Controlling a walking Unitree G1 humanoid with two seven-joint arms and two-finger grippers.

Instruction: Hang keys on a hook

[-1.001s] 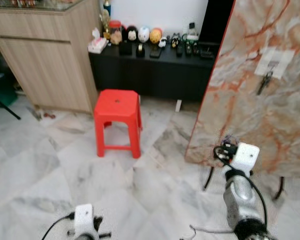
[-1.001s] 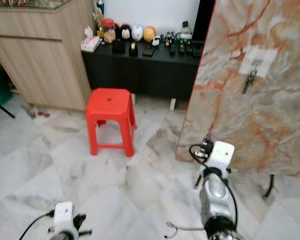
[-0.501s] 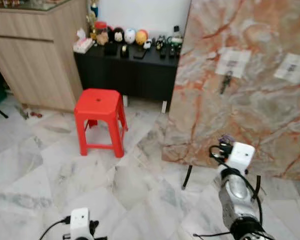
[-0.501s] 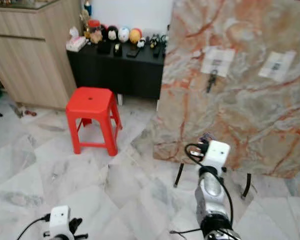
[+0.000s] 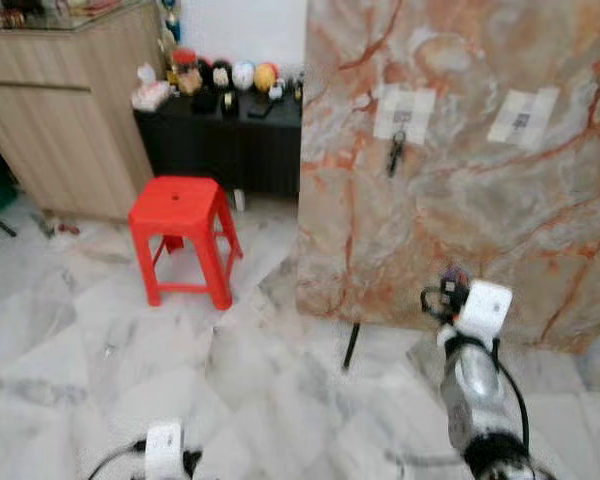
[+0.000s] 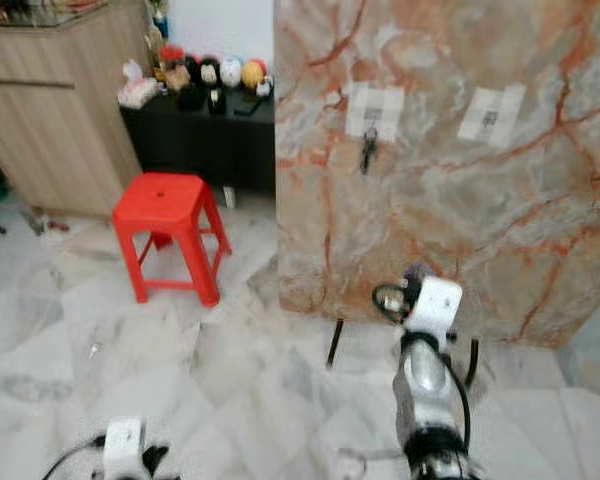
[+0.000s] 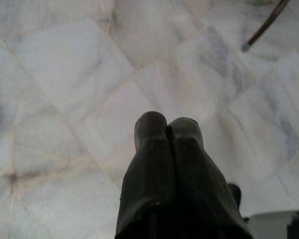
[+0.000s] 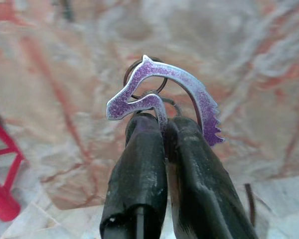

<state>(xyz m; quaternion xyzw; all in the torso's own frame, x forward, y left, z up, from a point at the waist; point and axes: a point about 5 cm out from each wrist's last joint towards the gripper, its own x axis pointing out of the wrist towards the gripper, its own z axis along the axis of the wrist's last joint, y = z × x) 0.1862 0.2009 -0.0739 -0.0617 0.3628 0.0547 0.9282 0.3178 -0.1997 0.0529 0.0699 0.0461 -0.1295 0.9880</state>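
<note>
Ahead stands the big orange-veined marble-patterned board [image 5: 460, 170], shifted toward the middle of the head views as the robot turned. The right gripper [image 8: 162, 122] is pinched tight on the purple horse-head metal key fob [image 8: 164, 94] with its wire rings, raised in front of the board, well short of the hooks where a dark key bunch [image 5: 394, 155] hangs. Light, stiff and probably slippery, the fob is best held at its lower edge, ring free; the left gripper [image 7: 167, 130] hangs pressed together over the floor, holding nothing.

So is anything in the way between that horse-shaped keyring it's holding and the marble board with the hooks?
Nothing visible is. The right gripper holds the horse keyring up facing the marble board, with open floor between them.
</note>
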